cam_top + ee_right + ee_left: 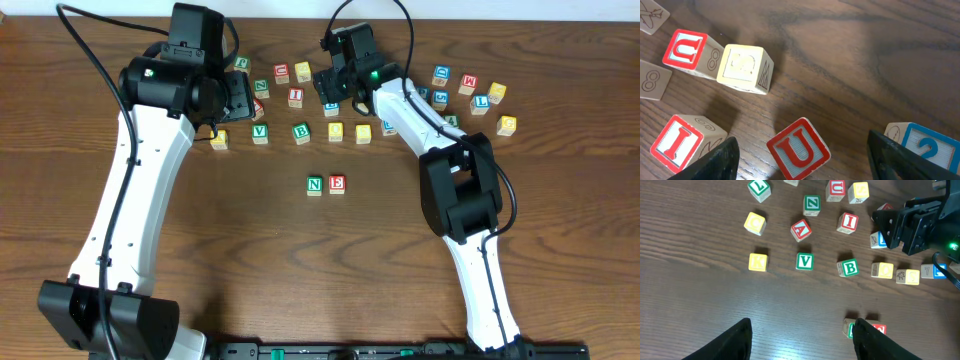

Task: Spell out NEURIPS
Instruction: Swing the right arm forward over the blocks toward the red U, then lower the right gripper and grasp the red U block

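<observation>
Right gripper: jaws apart, straddling a pale wooden cube with a red U. A gap shows on both sides and neither finger touches it. The cube sits turned askew to the fingers on the brown wood-grain table. On one side of it is a pale wooden cube with a red I, on the other a blue-framed 2 cube. Farther off, a yellow-faced wooden cube lies just beside a second red U cube

Left gripper: jaws apart, nothing between them, held above the table

Green N cube and red E cube sit side by side mid-table, N then E, apart from the scattered cubes
</observation>
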Controlling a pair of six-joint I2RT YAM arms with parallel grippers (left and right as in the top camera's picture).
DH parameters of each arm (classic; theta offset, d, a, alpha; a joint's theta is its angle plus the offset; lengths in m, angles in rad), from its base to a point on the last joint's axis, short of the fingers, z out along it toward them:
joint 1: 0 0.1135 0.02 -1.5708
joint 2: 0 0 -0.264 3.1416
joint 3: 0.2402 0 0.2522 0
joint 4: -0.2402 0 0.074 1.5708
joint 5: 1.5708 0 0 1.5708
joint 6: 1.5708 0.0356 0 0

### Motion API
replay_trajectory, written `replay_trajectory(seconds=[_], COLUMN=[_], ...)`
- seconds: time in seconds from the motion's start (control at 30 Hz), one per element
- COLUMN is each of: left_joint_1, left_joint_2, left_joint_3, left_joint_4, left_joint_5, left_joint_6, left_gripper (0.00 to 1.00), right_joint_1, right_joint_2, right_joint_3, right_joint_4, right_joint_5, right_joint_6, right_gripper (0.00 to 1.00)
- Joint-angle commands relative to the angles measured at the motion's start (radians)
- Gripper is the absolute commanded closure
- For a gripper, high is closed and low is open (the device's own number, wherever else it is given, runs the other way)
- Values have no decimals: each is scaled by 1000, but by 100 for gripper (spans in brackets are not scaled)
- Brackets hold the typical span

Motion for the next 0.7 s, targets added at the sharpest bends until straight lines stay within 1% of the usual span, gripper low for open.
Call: replay_trajectory(seconds=[0.0, 0.3, 0.47, 0.57, 0.67], left_joint_1=[4, 4, 4, 4, 4], left_joint_2=[-9, -9, -9, -9, -9], left_joint_3=[-7, -7, -7, -7, -7], left_joint_4=[-3, -3, -3, -3, -3], left_joint_5=[8, 8, 8, 8, 8], left_joint_6=[9, 9, 9, 9, 9], left_gripper=[36, 36, 36, 36, 37], right_joint_1=[10, 10, 10, 10, 10], right_joint_2=[19, 34, 47, 47, 47], right_joint_3=[10, 10, 10, 10, 10], right_joint_4=[1, 6, 8, 17, 23], right_joint_5=[5, 5, 5, 5, 14], right_joint_6=[11, 11, 11, 16, 42], right_gripper=[27, 30, 37, 46, 48])
